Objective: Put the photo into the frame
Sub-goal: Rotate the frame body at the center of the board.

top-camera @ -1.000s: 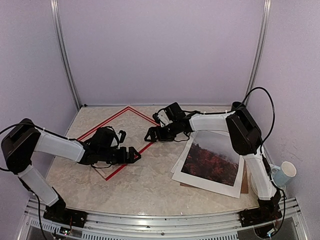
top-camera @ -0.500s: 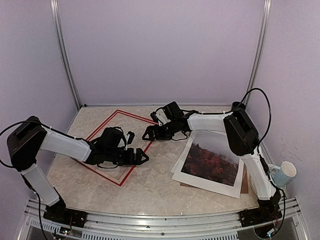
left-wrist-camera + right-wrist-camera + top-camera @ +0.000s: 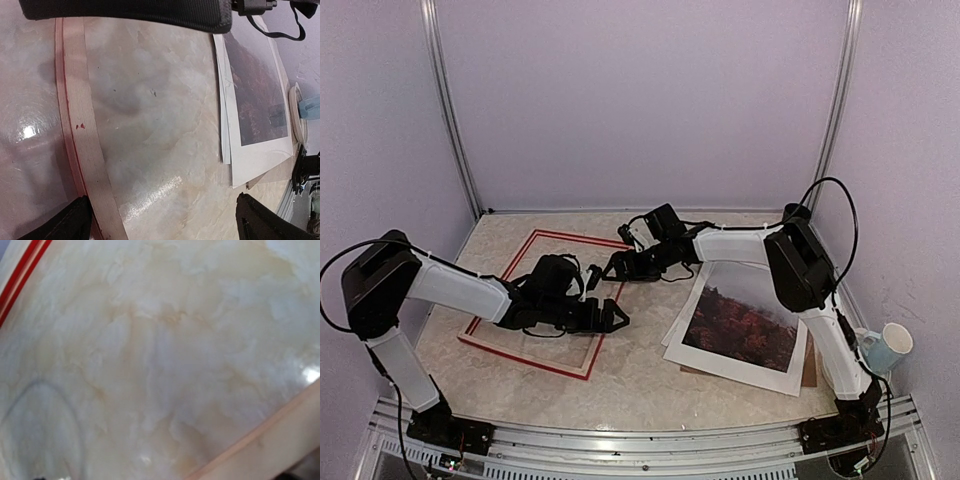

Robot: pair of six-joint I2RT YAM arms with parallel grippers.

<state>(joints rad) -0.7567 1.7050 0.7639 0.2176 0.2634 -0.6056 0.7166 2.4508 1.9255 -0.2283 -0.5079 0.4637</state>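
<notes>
Lilac walls enclose a marble counter (image 3: 640, 390). From above, the frame (image 3: 524, 359) lies flat at 9 o'clock and the photo (image 3: 745, 320) at 3 o'clock. The left claw (image 3: 612, 318) and right claw (image 3: 600, 272) gape empty by the frame's right side. The left wrist view shows spread fingers (image 3: 65, 222), a pale frame bar at 9 o'clock and the photo at 2 o'clock. The right wrist view shows marble and a red frame strip at 10 o'clock.

My pincer (image 3: 162, 225) spread wide above the marbled surface (image 3: 160, 100)
A pale rail of the frame (image 3: 80, 135) runs past one of my fingertips; the photo (image 3: 260, 90) lies beyond the other fingertip, apart from the frame.
</notes>
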